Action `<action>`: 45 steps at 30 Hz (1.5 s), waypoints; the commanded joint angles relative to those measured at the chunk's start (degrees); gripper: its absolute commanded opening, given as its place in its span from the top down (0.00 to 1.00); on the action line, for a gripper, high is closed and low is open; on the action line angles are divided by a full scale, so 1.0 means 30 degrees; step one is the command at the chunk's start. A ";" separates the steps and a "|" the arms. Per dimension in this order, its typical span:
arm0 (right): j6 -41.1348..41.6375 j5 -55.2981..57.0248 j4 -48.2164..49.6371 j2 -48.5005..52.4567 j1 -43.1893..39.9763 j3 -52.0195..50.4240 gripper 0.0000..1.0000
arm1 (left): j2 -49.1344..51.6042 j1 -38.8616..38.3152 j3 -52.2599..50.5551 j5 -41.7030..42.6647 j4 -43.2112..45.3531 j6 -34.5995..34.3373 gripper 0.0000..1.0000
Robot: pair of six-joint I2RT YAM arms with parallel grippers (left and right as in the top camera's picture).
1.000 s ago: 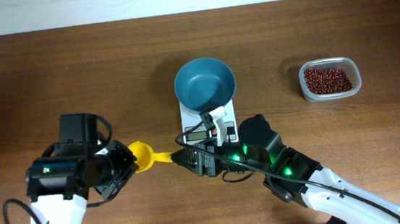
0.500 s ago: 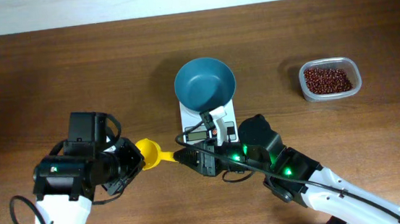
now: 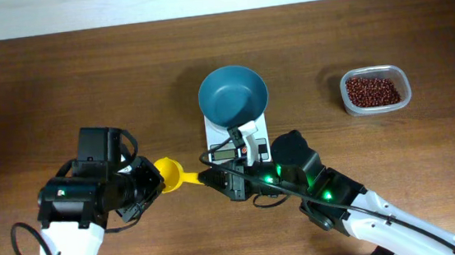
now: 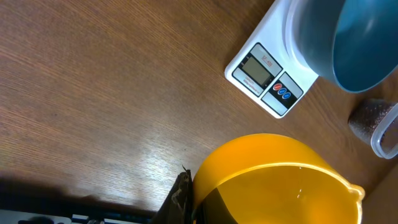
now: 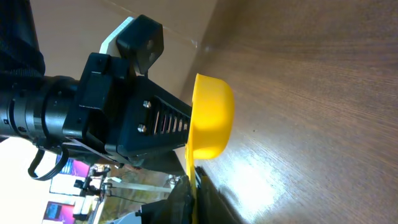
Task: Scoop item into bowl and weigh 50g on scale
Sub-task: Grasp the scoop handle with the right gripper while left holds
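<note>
My right gripper [image 3: 207,179] is pinching the thin handle of the yellow scoop [image 3: 168,175]. In the right wrist view the handle's edge runs down between the dark fingers [image 5: 180,194] at the bottom of the picture, and the scoop's cup stands up above them with its rounded back in view. My left gripper [image 3: 151,182] sits at 9 o'clock of the scoop, tight against the cup. In the left wrist view the cup fills the lower right and one dark finger [image 4: 177,198] lies just beside its rim. From these views I cannot tell whether that gripper is clamped on the cup or only standing close around it. In the overhead view the scoop lies between the two arms, cup toward the left arm and handle toward the right. At about 1 o'clock from the scoop is the scale [image 3: 248,130], white, with its grey display and its red and blue buttons on the edge nearest the scoop; I cannot make out a reading. The bowl [image 3: 233,94], teal-blue, rests on the scale's platform and overhangs its far edge. At about 2 o'clock from the scoop, well apart from the bowl and near the right side of the table [image 3: 82,74], a clear plastic tub [image 3: 347,94] holds the beans [image 3: 373,91], a dark red-brown heap. Every bean I can see is in that tub.
</note>
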 commanded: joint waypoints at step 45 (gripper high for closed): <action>-0.0321 -0.0874 0.0051 0.0124 0.0117 0.0342 0.85 | 0.0029 -0.1683 0.0153 0.0335 0.1078 0.2550 1.00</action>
